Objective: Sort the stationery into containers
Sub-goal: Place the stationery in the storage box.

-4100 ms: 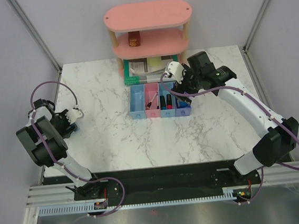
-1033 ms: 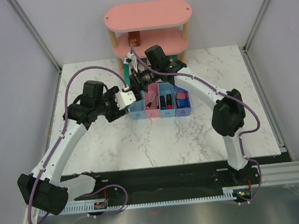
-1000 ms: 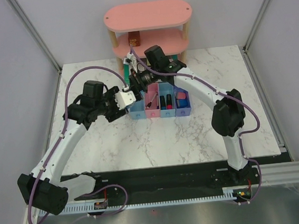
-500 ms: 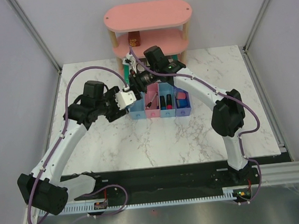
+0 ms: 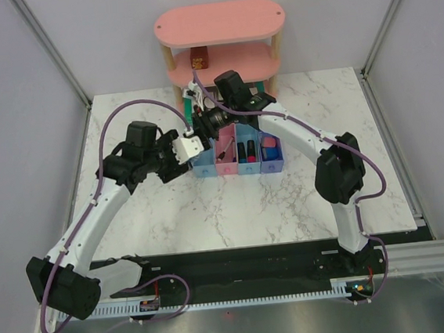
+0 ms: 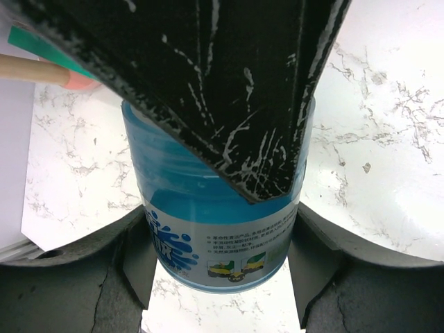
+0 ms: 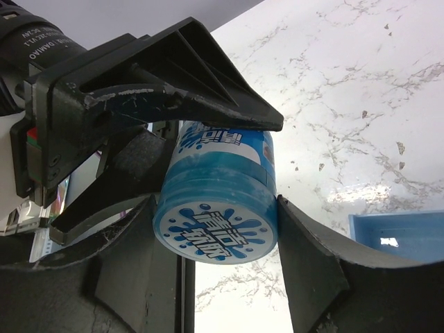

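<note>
A round blue patterned tub [image 6: 208,180] of stationery hangs in the air between both arms, just left of the containers [image 5: 237,161]. My left gripper [image 6: 222,232] is shut on its body, a finger pressed on each side. My right gripper [image 7: 218,239] is shut on its lid end [image 7: 215,232] from the opposite side; the left gripper's black finger [image 7: 173,83] crosses above the tub there. In the top view the two grippers meet at the left end of the tray row [image 5: 194,136]. The pink tray [image 5: 226,164] and the two trays to its right hold small items.
The pink oval shelf [image 5: 220,25] stands behind the trays with a brown box [image 5: 198,57] on its middle level. Green books [image 5: 190,106] lie under it, right behind the joined grippers. A light blue tray corner [image 7: 409,232] shows below the right wrist.
The right gripper's jaws have closed onto the tub's lid end within the last second. Both arms have stayed nearly still, the left one keeping its hold.
</note>
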Robot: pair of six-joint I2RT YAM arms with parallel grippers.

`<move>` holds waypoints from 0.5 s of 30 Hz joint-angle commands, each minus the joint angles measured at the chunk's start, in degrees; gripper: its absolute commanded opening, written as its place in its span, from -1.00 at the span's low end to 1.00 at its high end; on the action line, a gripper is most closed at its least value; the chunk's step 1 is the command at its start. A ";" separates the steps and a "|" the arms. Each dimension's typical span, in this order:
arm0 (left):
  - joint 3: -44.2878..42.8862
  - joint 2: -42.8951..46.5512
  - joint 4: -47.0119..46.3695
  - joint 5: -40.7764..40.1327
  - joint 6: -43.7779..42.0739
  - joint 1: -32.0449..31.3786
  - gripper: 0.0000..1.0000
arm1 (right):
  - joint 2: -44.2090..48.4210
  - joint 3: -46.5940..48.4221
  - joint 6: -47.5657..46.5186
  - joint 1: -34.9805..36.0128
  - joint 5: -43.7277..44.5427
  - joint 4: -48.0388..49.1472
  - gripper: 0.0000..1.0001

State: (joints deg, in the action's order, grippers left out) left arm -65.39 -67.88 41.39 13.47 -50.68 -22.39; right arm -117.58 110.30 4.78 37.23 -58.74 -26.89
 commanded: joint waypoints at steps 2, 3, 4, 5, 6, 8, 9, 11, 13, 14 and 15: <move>-0.10 1.08 -7.46 -4.07 5.15 0.16 0.38 | 3.41 -0.70 -0.73 0.21 -0.68 -0.44 -1.00; 0.69 1.17 -7.46 -5.55 6.37 0.16 0.71 | 3.50 -0.70 -0.82 0.12 -0.06 -0.44 -1.00; 1.22 1.34 -7.11 -6.17 7.07 0.24 0.83 | 3.58 -0.61 -0.73 -0.14 0.38 -0.44 -1.00; 1.75 1.69 -6.15 -6.44 7.26 0.24 0.99 | 3.76 -0.53 -0.82 -0.14 0.47 -0.53 -1.00; 3.41 2.22 -5.71 -6.62 6.82 0.24 0.99 | 3.85 -0.35 -0.99 -0.32 0.82 -0.70 -1.00; 5.26 4.50 -5.35 -7.76 6.12 0.24 0.99 | 3.94 0.09 -1.35 -1.02 2.13 -1.23 -1.00; 6.83 5.38 -5.00 -7.94 5.68 0.24 0.99 | 3.85 0.35 -1.61 -1.11 2.66 -1.49 -1.00; 7.90 7.67 -4.48 -8.03 5.85 0.24 0.99 | 3.33 1.49 -3.36 -1.72 5.47 -2.98 -1.00; 8.43 9.42 -3.07 -7.41 7.08 0.16 0.99 | 2.62 3.07 -7.29 -1.99 10.54 -6.22 -0.98; 8.69 9.95 -2.63 -7.24 8.04 0.24 0.99 | 1.49 5.08 -9.50 -1.99 12.93 -7.72 -0.98; 8.96 10.57 -1.67 -6.89 8.40 0.16 0.99 | 0.78 6.40 -11.52 -2.08 15.65 -9.30 -0.98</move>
State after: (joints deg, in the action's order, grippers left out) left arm -56.90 -60.77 38.37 6.94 -46.24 -22.26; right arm -117.25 110.19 1.15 35.90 -51.46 -31.99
